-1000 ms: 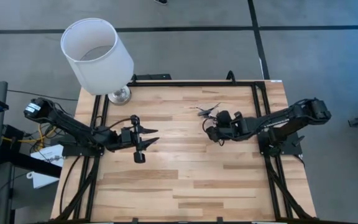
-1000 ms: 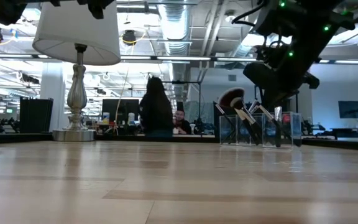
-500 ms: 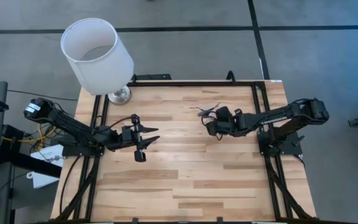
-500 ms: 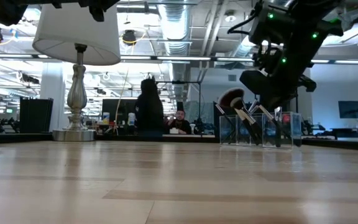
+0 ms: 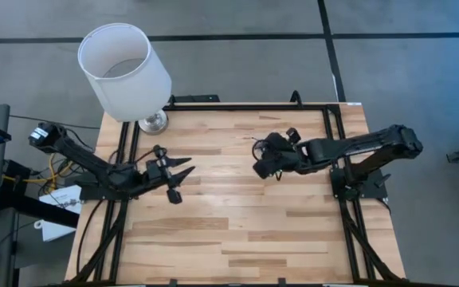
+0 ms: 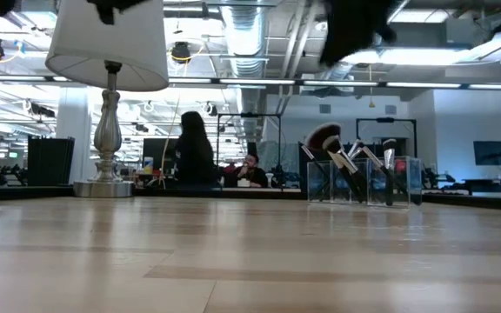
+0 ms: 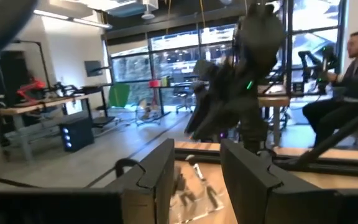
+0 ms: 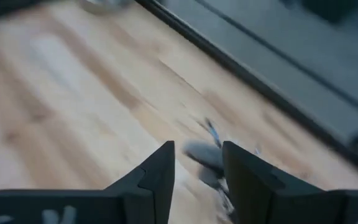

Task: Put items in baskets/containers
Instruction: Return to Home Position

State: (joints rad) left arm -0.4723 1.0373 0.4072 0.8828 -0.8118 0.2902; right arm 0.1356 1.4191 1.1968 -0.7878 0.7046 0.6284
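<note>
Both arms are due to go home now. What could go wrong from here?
1. The right tool, open and empty, hangs above and close to the clear container; a low pull-back might clip the brushes sticking out and tip it.
2. The fluffy brush leans outward, so a knock could flick it out.
3. The left tool, open, is not far from the lamp; a wide swing might hit its base.

White lampshade (image 5: 124,68), pale plank-striped table (image 5: 237,219), black-handled brushes (image 6: 347,168), clear container (image 6: 412,182)
</note>
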